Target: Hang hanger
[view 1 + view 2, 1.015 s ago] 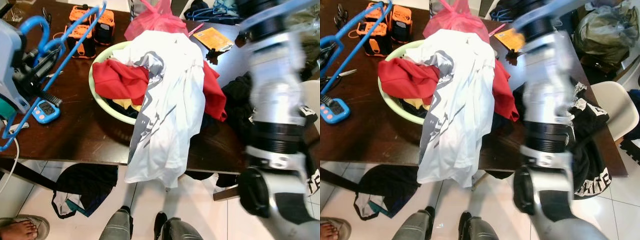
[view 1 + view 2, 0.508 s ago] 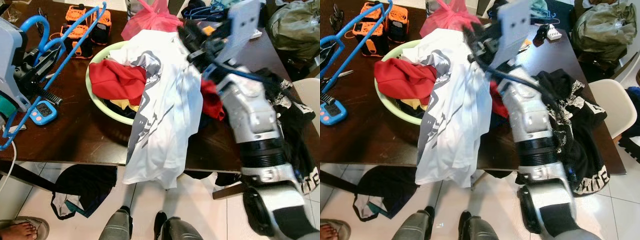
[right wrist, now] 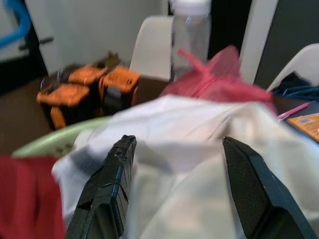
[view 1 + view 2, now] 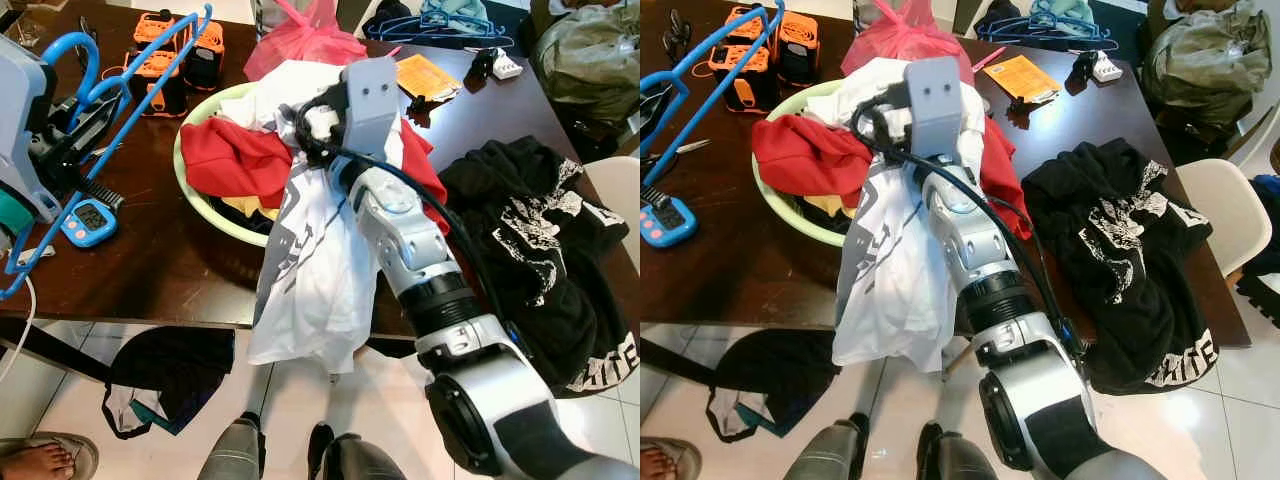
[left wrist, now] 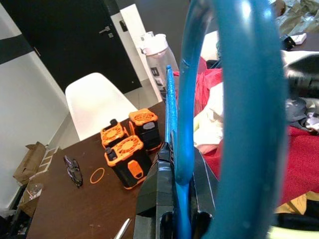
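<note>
blue hanger [image 4: 120, 95] pinched in the left gripper [image 5: 177, 209], right gripper [image 3: 177, 184] spread over the laundry.

the hanger stood at the robot's left above the dark table [image 4: 160, 265], well apart from the right gripper, whose fingers [image 3: 107, 189] were wide apart just above the white shirt [image 4: 325, 260] that draped from the green basin [image 4: 200, 205] over the table edge. a red garment [image 4: 235, 160] lay in the basin, orange battery packs [image 4: 175, 60] behind it, a black shirt [image 4: 540, 240] to the right.
</note>
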{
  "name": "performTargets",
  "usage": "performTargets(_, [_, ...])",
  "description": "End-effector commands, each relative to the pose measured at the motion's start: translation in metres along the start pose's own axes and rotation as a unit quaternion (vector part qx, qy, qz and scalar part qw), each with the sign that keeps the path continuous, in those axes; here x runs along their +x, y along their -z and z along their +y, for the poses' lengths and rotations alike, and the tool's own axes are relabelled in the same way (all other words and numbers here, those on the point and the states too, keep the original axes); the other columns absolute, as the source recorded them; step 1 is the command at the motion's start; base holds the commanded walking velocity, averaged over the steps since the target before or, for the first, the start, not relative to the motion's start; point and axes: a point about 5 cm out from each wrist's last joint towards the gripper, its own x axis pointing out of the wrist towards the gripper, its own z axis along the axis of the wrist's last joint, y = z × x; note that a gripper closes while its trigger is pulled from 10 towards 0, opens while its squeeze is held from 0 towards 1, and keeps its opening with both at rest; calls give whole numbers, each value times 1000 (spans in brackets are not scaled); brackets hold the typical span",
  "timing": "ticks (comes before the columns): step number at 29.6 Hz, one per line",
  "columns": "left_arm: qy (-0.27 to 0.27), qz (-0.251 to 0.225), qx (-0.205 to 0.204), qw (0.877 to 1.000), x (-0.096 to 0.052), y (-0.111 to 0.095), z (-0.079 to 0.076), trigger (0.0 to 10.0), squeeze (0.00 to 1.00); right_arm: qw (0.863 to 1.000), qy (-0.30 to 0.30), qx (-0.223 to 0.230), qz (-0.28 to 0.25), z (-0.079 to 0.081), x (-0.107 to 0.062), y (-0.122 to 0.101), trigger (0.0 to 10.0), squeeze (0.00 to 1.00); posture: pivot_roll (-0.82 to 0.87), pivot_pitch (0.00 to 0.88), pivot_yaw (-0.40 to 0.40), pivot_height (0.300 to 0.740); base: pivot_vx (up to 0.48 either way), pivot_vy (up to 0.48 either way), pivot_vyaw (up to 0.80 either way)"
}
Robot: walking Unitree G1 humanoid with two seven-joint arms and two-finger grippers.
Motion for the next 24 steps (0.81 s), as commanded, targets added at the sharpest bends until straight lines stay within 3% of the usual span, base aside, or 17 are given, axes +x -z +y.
performTargets(1, [3, -4, 9, 1000, -3, -3, -2, 10000, 0, 999, -14, 14, -50, -2, 0, -18, 10000, 0, 278, 131, -63, 740, 0, 0, 0])
performTargets(8, [4, -4, 9, 1000, -3, -3, -2, 10000, 0, 997, -25, -15, -72, -5, 0, -29, 10000, 0, 263, 133, -60, 740, 0, 0, 0])
performTargets(9, [5, -5, 8, 1000, -1, -3, -3, 10000, 0, 997, -33, -57, -42, -5, 1, -18, 10000, 0, 262, 133, -59, 740, 0, 0, 0])
performTargets(11, [5, -6, 6, 1000, 0, -3, -3, 10000, 0, 996, -43, -69, -26, -2, 2, -11, 10000, 0, 264, 134, -60, 740, 0, 0, 0])
performTargets(13, [5, -7, 6, 1000, 0, -3, -3, 10000, 0, 993, -44, -111, 2, 2, 2, 4, 10000, 0, 266, 134, -63, 740, 0, 0, 0])
performTargets(15, [5, -7, 6, 1000, 0, -3, -3, 10000, 0, 993, -44, -111, 2, 2, 2, 4, 10000, 0, 266, 134, -63, 740, 0, 0, 0])
performTargets(17, [2, -6, 7, 1000, -1, -3, -2, 10000, 0, 989, -24, -142, 24, 1, 3, 14, 10000, 0, 273, 134, -66, 740, 0, 0, 0])
performTargets(24, [-2, -5, 8, 1000, -3, -4, -2, 10000, 0, 986, 3, -154, 59, -5, 4, 24, 10000, 0, 278, 131, -70, 740, 0, 0, 0])
